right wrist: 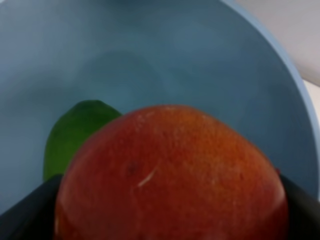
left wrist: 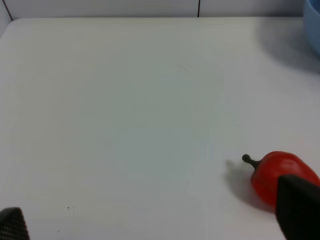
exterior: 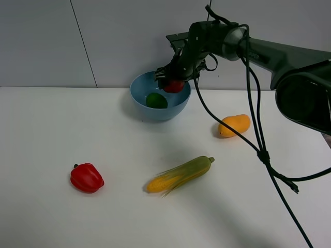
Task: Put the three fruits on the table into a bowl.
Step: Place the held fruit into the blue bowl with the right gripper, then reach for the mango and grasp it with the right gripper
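My right gripper (exterior: 173, 81) is shut on the red pomegranate (exterior: 174, 86) and holds it over the light-blue bowl (exterior: 140, 103) at the back of the white table (exterior: 46, 134). The pomegranate fills the right wrist view (right wrist: 170, 175), with the bowl's wall (right wrist: 165, 55) behind it. The green lime-like fruit (exterior: 156, 100) lies inside the bowl and also shows in the right wrist view (right wrist: 72, 135). The orange-yellow mango (exterior: 234, 125) lies on the table right of the bowl. My left gripper (left wrist: 150, 230) shows only its dark fingertips (left wrist: 297, 207), wide apart and empty.
A red bell pepper (exterior: 87, 177) sits on the table at the front left; it also shows in the left wrist view (left wrist: 277, 175). A corn cob with green husk (exterior: 179, 174) lies in the front middle. A black cable (exterior: 261, 150) hangs from the right arm over the table.
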`<state>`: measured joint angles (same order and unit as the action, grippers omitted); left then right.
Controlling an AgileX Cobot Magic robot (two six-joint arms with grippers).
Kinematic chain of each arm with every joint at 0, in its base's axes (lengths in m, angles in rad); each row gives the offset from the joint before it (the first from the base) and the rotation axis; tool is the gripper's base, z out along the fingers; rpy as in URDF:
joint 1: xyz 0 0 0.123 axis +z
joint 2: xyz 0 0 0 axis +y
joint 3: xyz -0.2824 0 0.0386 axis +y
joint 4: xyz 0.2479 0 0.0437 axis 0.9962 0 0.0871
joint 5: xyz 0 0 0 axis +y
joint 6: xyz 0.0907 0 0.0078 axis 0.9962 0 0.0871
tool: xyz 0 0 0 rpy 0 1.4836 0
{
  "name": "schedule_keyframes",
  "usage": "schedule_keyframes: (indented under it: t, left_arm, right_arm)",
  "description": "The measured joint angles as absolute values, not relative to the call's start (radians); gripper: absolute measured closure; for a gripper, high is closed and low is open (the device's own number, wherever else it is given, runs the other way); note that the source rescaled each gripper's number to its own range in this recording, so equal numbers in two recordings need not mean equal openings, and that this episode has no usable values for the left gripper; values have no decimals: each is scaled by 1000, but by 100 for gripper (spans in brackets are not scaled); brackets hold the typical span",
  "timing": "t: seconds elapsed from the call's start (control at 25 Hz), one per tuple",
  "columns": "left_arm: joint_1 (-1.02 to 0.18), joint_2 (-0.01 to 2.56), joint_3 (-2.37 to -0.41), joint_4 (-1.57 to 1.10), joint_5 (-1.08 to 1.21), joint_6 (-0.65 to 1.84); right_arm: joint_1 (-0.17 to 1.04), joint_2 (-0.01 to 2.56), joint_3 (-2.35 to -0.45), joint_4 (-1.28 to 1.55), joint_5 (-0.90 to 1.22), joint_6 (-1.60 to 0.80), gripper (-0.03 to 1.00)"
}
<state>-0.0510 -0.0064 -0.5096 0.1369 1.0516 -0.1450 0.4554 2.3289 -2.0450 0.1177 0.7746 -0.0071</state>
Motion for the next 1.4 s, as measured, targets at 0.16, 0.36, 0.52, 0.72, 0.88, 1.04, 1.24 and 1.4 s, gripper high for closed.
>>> schedule_keyframes:
  t: [0.16,0.36,0.52,0.72,0.88,1.04,1.24,1.4]
  left_arm:
    - [-51,-6,-510,137,1052,-145]
    - [-51,-6,-510,137,1052,-145]
    - [-51,-6,-510,138,1052,-145]
    - [-51,-6,-510,138,1052,-145]
    - [-51,-6,-510,138,1052,-145]
    - [-51,-6,-510,138,1052,-145]
    - [-51,-6,-510,138,1052,-145]
    - [-51,-6,-510,138,1052,-145]
  right_arm:
    - [455,2329,-2045,115,739,-16,43]
    - [455,2328,-2045,115,728,-14,34]
    - [456,2284,-2044,98,805,-14,34]
    - [455,2099,-1963,70,828,-20,34]
    - [424,1910,-1741,30,786,-16,34]
    - [360,1742,-1470,0,742,93,34]
    - [279,1622,-1195,0,709,244,34]
    - [210,1618,-1078,9,707,405,34]
